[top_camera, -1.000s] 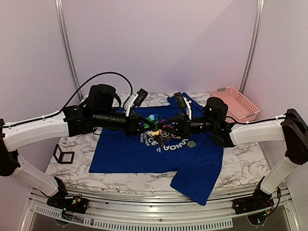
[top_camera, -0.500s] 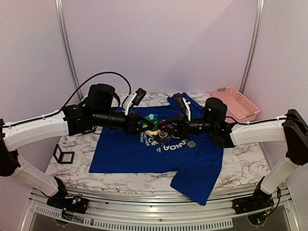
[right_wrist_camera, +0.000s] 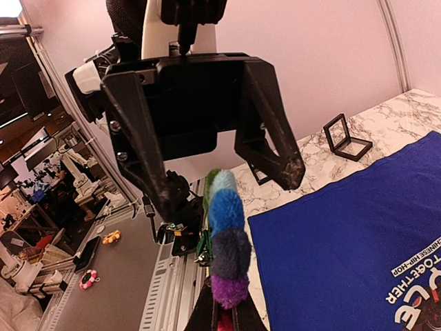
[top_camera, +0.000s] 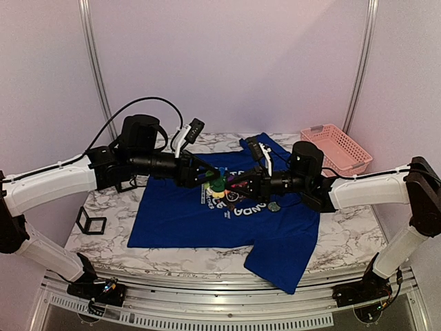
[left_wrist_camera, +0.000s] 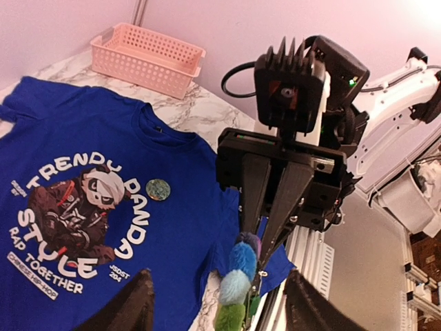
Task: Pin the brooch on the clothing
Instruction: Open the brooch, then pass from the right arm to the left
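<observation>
The right claw (left_wrist_camera: 256,265) is pinched tight on the flower-shaped brooch (left_wrist_camera: 233,283), holding it in the air above the chest print of the blue T-shirt (left_wrist_camera: 179,221) spread on the marble desk (left_wrist_camera: 207,114). Facing it, the left claw (right_wrist_camera: 227,189) stands well open and holds nothing, its fingers apart on either side of the brooch. White lettering reads "TRENDY PANDA STYLE", "RAP TOGETHER" and "CHINESE HIP-HOP" around a cartoon panda (left_wrist_camera: 76,207). A round grey disc (left_wrist_camera: 158,189) rests on the shirt just beside the print.
</observation>
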You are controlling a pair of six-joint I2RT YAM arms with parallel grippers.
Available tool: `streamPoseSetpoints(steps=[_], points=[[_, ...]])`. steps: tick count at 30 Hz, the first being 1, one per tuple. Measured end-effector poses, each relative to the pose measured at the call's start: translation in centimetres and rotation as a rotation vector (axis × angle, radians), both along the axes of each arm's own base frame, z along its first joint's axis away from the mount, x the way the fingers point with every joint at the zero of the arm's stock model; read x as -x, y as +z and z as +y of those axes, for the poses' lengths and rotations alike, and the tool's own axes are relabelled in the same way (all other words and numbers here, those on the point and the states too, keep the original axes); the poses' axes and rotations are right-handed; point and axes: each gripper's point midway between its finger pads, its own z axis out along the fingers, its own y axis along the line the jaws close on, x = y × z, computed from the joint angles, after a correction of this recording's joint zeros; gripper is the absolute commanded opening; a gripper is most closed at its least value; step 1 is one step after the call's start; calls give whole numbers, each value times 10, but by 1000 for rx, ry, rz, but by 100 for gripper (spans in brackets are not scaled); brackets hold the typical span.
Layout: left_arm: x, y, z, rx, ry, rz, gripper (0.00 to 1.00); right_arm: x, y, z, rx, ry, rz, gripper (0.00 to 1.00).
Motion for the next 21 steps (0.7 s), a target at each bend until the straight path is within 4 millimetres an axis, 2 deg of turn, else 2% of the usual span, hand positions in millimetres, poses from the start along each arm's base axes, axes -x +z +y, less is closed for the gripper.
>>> streamPoseSetpoints(steps=[5,8,9,13,14,17,21], points=[[12,14,-2,43,-80,-43,78,-1,0,-1,0,2,2,0],[20,30,0,80,-123,-94,76,-4,0,-3,0,-5,4,0],[21,36,1,92,-131,-110,72,-6,0,-4,2,-10,4,0],[13,43,10,102,-115,-146,32,-10,-4,-8,16,-23,-25,0],[9,42,13,93,-103,-156,26,-11,-5,-10,23,-27,-34,0],[5,35,17,50,-95,-200,24,-17,-3,-17,32,-45,-66,0],[10,20,25,-40,-128,-323,27,-26,-5,-24,45,-63,-80,0]])
